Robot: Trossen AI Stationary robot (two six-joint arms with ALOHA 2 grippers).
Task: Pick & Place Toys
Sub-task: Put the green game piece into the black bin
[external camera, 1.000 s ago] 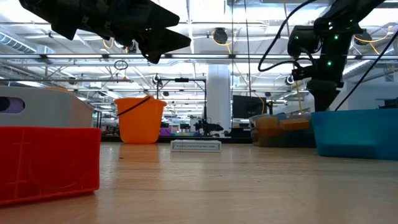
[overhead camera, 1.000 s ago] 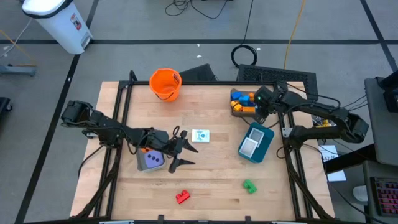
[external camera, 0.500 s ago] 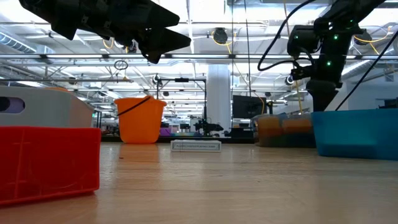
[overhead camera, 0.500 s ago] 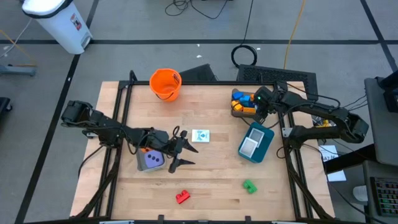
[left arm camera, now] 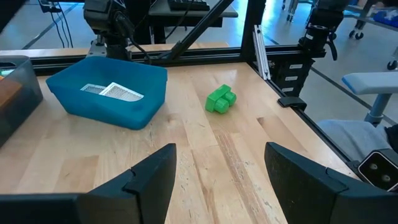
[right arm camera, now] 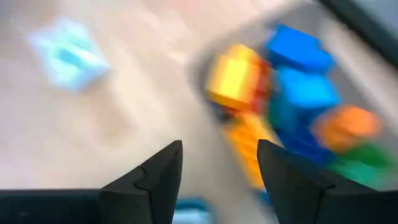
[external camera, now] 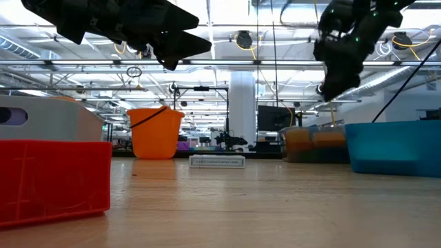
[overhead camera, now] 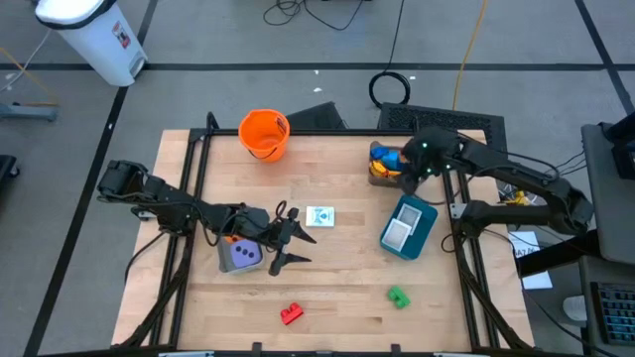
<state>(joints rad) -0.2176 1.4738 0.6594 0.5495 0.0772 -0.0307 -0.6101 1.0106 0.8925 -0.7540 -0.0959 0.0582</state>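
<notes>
robot lab: ceiling trusses [external camera: 207, 65], floor cables [overhead camera: 327, 12].

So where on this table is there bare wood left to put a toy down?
Bare wood lies between the red block and green block, and between the orange bucket and grey bin. It is crowded around the purple die under the left hand.

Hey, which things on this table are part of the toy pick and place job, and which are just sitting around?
Part of the job:
- red block
- green block
- purple die
- white card
- blocks in the grey bin
- card in the teal bin

Just lying about:
- orange bucket
- white container on the floor
</notes>
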